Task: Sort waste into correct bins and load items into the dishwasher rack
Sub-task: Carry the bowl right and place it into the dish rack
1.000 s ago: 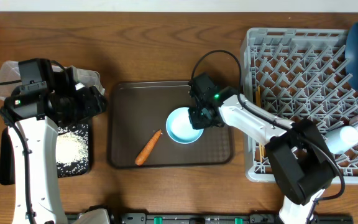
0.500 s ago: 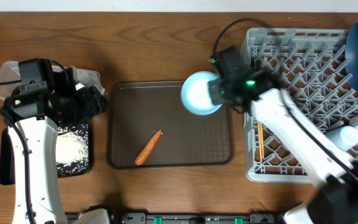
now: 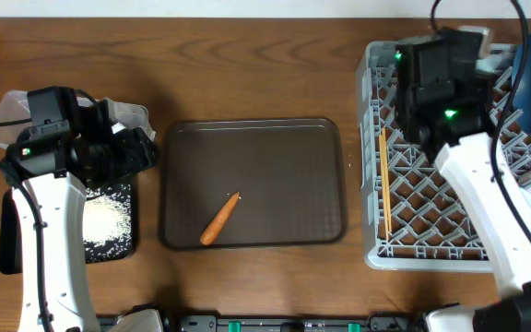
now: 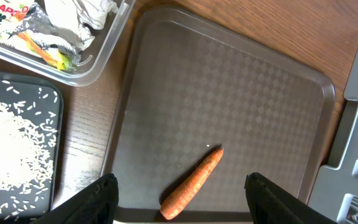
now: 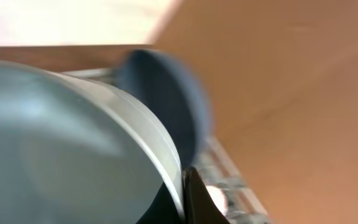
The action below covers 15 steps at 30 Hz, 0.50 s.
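the right gripper (image 5: 183,190) is pinched tight on the rim of the light blue bowl (image 5: 61,149), above the grey rack (image 3: 431,212). the left gripper (image 4: 179,200) hangs part open to the left of the carrot (image 4: 194,183), which lies on the brown tray (image 4: 229,81).

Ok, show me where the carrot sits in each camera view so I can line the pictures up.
Overhead: the carrot lies lower left of centre on the brown tray, thin end pointing up-right.
Left wrist: the carrot is at bottom centre of the picture, on the same tray.
Right wrist: not in it; a light blue bowl fills most of the picture.
Shared landmark: the brown tray, seen in the overhead and left wrist views only.
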Each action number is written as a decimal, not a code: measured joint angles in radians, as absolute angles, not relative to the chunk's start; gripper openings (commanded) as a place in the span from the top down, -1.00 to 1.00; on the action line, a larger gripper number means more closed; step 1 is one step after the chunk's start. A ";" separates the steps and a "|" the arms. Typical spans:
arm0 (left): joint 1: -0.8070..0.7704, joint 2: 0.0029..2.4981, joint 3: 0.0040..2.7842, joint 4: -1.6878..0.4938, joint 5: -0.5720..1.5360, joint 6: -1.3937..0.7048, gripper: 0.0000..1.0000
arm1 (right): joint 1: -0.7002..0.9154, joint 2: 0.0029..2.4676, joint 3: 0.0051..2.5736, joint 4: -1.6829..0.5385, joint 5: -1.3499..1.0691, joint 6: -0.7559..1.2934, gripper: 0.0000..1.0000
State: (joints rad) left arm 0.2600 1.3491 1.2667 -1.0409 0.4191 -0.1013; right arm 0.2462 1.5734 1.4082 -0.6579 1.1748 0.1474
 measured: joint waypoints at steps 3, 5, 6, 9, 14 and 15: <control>0.260 1.349 1.267 -1.041 0.419 -0.101 -0.36 | 0.215 1.641 1.408 -0.626 1.292 0.134 0.98; 0.260 1.349 1.267 -1.041 0.419 -0.101 -0.36 | 0.193 1.701 1.408 -0.588 1.344 0.115 0.98; 0.260 1.349 1.267 -1.041 0.419 -0.101 -0.36 | 0.185 1.721 1.408 -0.572 1.356 0.108 0.98; 0.260 1.349 1.267 -1.043 0.419 -0.101 -0.36 | 0.148 1.789 1.408 -0.493 1.387 0.056 0.98; 0.260 1.349 1.267 -1.044 0.419 -0.101 -0.36 | 0.100 1.869 1.408 -0.387 1.410 -0.042 0.98; 0.260 1.349 1.267 -1.044 0.419 -0.101 -0.36 | 0.098 1.876 1.408 -0.379 1.411 -0.052 0.98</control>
